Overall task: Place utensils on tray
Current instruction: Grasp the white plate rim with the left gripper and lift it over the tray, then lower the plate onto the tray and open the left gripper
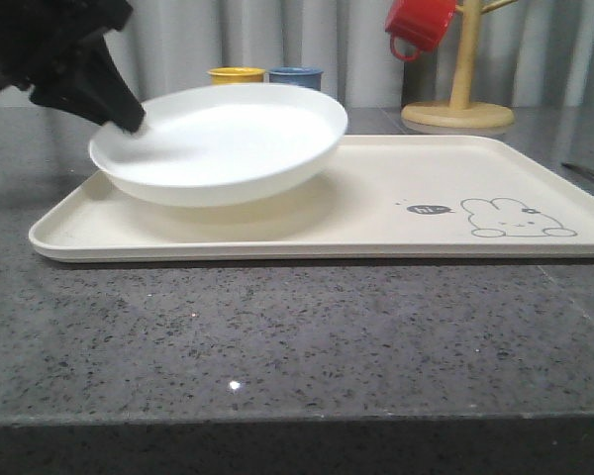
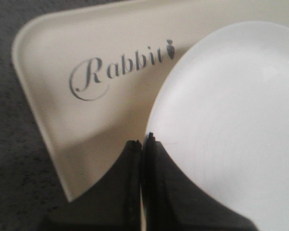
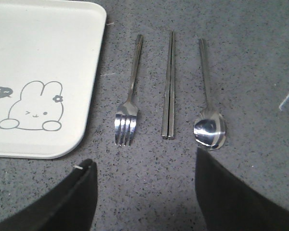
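Gripping the white plate [image 1: 223, 139] by its rim, the left gripper [image 1: 129, 117] holds it tilted over the left half of the tray [image 1: 376, 213]; from the front you cannot tell whether the plate's underside touches the tray floor. In the left wrist view, the left gripper's fingers [image 2: 156, 192] are pressed together on the plate edge [image 2: 231, 125], beside the "Rabbit" script [image 2: 115, 72] printed on the tray [image 2: 62, 57].

Note the right gripper [image 3: 144, 192] in the right wrist view: its two fingers stand wide apart with nothing between them, above the dark speckled counter [image 3: 250, 48]. Beyond them, three utensils lie side by side on the counter, just beside the tray's rabbit corner [image 3: 38, 72] but off it: the fork [image 3: 129, 96] nearest the tray, then the chopstick-like piece [image 3: 169, 86], then the spoon [image 3: 208, 110].

Observe behind the tray a yellow mug [image 1: 236, 75], a blue mug [image 1: 295, 76], and a red mug [image 1: 421, 25] hanging on a wooden stand [image 1: 459, 99].
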`<state>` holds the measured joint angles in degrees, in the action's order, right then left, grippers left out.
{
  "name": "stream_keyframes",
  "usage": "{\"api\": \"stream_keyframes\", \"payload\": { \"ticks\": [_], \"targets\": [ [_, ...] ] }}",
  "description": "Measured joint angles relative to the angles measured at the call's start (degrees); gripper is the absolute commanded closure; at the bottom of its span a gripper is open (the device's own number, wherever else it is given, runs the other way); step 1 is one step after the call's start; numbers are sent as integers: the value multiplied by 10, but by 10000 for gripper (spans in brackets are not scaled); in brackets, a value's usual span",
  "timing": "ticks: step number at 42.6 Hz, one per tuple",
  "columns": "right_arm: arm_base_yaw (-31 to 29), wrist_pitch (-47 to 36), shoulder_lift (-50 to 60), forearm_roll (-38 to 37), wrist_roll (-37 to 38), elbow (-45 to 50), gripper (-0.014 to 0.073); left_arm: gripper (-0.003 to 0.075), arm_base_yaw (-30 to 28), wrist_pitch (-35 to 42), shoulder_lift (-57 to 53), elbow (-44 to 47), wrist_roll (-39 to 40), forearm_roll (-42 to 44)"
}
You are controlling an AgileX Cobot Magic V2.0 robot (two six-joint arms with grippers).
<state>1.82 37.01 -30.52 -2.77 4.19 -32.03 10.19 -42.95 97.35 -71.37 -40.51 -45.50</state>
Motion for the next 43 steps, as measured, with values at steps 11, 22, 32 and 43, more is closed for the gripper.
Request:
{"api": "stream_keyframes", "payload": {
  "ticks": [11,22,32,43],
  "targets": [
    [0,0,0,0,0,0,125,510,8,1,30,0,-1,0],
    [0,0,0,0,-1,0,125,352,8,-25,28,-15,-1,6],
    [0,0,0,0,-1,0,125,352,74,-53,-41,-66,55,120],
    [0,0,0,0,-1,0,125,352,242,-64,-158,-22,273,395]
  ]
}}
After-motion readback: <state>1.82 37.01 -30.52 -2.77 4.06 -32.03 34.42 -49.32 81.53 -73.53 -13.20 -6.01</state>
